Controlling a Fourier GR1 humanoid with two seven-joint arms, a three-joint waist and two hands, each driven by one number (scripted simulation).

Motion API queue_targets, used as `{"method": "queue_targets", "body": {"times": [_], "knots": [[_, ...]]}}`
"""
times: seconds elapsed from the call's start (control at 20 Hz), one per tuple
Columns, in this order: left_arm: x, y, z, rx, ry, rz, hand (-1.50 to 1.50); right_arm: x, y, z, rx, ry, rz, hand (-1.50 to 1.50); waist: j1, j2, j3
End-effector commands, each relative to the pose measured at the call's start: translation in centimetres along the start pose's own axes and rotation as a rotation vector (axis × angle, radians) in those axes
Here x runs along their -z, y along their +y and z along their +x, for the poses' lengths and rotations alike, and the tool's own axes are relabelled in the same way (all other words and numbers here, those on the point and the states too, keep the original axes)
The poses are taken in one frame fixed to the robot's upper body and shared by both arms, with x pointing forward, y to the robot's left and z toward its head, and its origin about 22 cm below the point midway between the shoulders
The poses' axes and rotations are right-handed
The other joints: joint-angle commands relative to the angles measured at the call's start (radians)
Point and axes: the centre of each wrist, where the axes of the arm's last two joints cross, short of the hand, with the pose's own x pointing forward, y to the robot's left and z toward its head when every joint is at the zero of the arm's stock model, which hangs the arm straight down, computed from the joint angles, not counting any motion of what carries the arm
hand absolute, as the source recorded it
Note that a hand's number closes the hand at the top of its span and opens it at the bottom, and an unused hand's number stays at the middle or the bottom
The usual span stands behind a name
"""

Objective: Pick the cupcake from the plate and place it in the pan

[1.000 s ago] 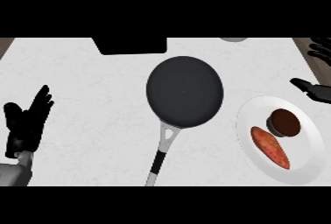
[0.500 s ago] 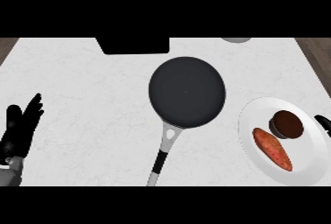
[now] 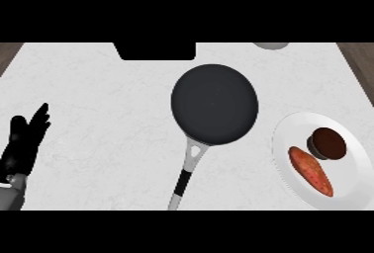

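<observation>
From my seat the cupcake is sitting on the white plate over at the right side of the tabletop, dark brown top, on the upper half of the plate. Just below it on the same plate there's a long reddish-orange piece of food, lying at a slant, near the cupcake; can't tell if they actually touch. The pan is in the middle of the tabletop, just left of the plate but apart from it, dark round bowl with nothing in it, handle running down toward the lower edge with a slight lean to the left. My left hand is parked at the far left edge, fingers straight and pointing up, slightly spread, holding nothing, well apart from the pan. The right hand isn't showing in this view at all, so I've got nothing on its fingers. Up at the far edge there's a black block cutting into the tabletop, and a grey round thing further right, only partly in view, can't tell what it is.
</observation>
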Motion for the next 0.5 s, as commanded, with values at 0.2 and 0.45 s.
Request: {"method": "queue_targets", "body": {"times": [0.2, 0.45], "knots": [[1.0, -1.5, 2.0, -0.011, -0.008, -0.013, 0.0, 1.4, 0.3, 5.3, -0.407, 0.223, 0.254, -1.5, 0.019, 0.004, 0.001], [0.9, 0.4, 1.5, 0.0, -0.002, -0.019, 0.0, 2.1, 2.9, 8.1, -0.518, 0.313, 0.357, -1.5, 0.03, 0.002, 0.002]]}}
